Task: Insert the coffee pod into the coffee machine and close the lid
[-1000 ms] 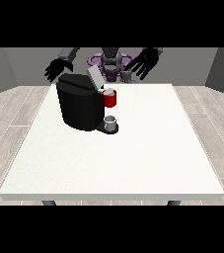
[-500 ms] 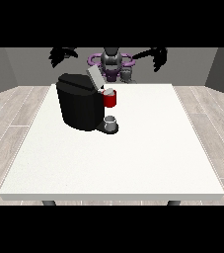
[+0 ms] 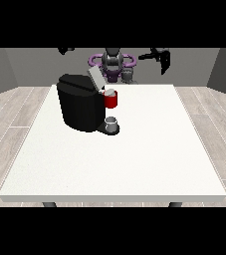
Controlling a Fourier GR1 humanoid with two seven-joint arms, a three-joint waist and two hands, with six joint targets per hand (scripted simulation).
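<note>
The black coffee machine stands on the white table, left of the middle. Its grey lid is tilted up, open. A red pod holder with a grey top sticks out at the machine's front, above a small grey cup on the base. The hand at the view's right is raised high above the far edge, fingers hanging straight, holding nothing. Only a sliver of the hand at the view's left shows at the top.
The robot's torso with purple parts at the hips sits behind the table's far edge. The white top stretches wide in front of and to the right of the machine. Wooden floor surrounds the table.
The hand at the view's left has risen from beside the machine's top; the one at the right has moved outward. The machine, lid and cup have not moved.
</note>
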